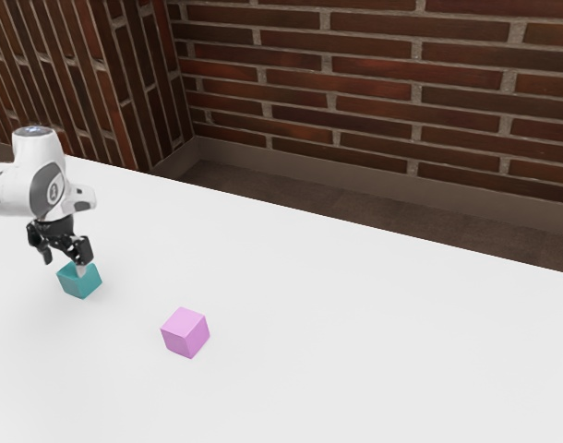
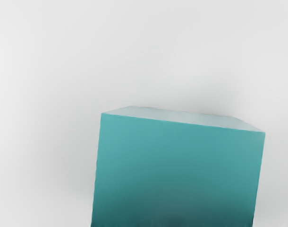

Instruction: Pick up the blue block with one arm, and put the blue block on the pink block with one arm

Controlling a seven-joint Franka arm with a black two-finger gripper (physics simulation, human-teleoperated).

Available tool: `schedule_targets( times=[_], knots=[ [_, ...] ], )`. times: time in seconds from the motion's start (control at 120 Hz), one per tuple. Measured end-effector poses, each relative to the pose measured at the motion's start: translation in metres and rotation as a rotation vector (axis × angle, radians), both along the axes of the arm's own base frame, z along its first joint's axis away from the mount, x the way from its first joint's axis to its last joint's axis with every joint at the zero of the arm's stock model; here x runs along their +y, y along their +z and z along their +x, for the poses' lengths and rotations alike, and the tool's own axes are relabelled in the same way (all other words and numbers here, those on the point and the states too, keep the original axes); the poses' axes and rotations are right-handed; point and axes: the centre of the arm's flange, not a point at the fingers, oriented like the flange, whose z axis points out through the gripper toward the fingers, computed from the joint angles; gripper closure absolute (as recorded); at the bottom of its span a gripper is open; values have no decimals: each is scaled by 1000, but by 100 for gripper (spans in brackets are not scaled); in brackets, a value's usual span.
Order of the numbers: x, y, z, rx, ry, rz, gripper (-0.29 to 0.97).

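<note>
Presently on record, one item per line.

Arm (image 1: 43,189): white, with grey joint covers. It enters at the exterior view's left edge, bends at a rounded joint and points its last segment straight down at the bench (image 1: 374,323).

Claw (image 1: 67,265): black, hanging vertically from the wrist, low over the bench and right at the top of the blue block (image 1: 82,283). Whether it has hold of the block or merely straddles it cannot be told from this angle.

Blue block: a teal-blue cube near the exterior view's left edge, directly below the claw. It appears to sit on the bench surface, with one corner turned toward the camera. In the wrist view the blue block (image 2: 177,170) is close under the hand, showing one broad teal face and a thin strip of paler top edge, with the white bench (image 2: 63,56) behind it.

Pink block (image 1: 185,332): a pale pink cube on the bench, apart from the blue block, to its right in the exterior view and nearer the camera. It also sits corner-on. The stretch of bench between the two blocks is plain white surface.

Surroundings: a red-brown brick wall (image 1: 374,83) runs behind the bench and turns a corner at upper left, and a dark strip of floor (image 1: 355,189) lies between the wall and the far edge of the bench.
</note>
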Motion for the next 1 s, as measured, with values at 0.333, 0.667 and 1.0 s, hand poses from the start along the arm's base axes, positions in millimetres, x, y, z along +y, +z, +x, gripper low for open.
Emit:
schedule_targets(
  times=[0.333,0.667,1.0],
  knots=[
    [-3,-31,22,-14,-37,-23,0],
    [-8,-42,18,-11,-56,-48,6],
    [-11,-36,18,-11,-74,-53,26]
  ],
)
